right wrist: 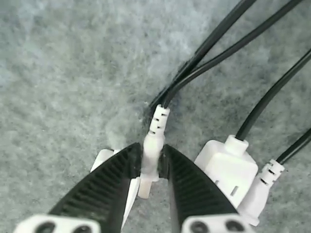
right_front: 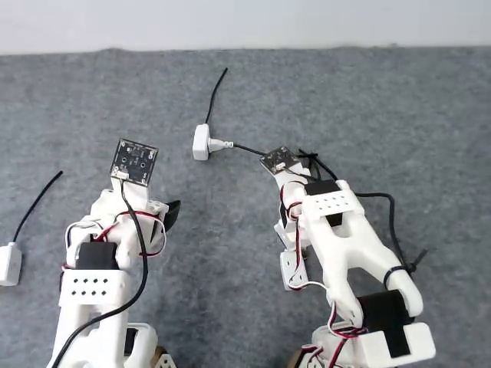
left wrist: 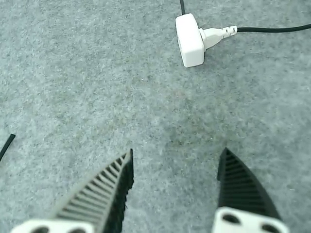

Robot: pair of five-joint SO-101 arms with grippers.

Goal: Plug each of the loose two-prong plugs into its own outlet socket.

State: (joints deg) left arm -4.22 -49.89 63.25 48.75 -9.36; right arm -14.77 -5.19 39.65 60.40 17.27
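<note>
**A:** The right hand is clamping its fingers on a white two-prong plug. It is gripping the body, and the plug's black cord is trailing off across the table.

**B:** What is lying next to it?

**A:** A white socket block is sitting just beside it, its slots empty, with another plug lying loose alongside. A white piece is peeking out behind one finger, and I cannot tell what it is.

**B:** And the left hand?

**A:** The left hand is hovering with its fingers spread apart, holding nothing. It is facing a filled socket lying toward the table's far edge.

**B:** Is any other outlet waiting?

**A:** A lone socket is lying toward the table's left edge, well apart from both hands, and it seems to be sitting empty.

**B:** How should the insertion be going?

**A:** I'd be keeping the grip on the plug body, squaring the prongs to the slots and pressing straight in. The free hand could be bracing the socket so it isn't sliding, and the crossed cords need watching for drag.
</note>
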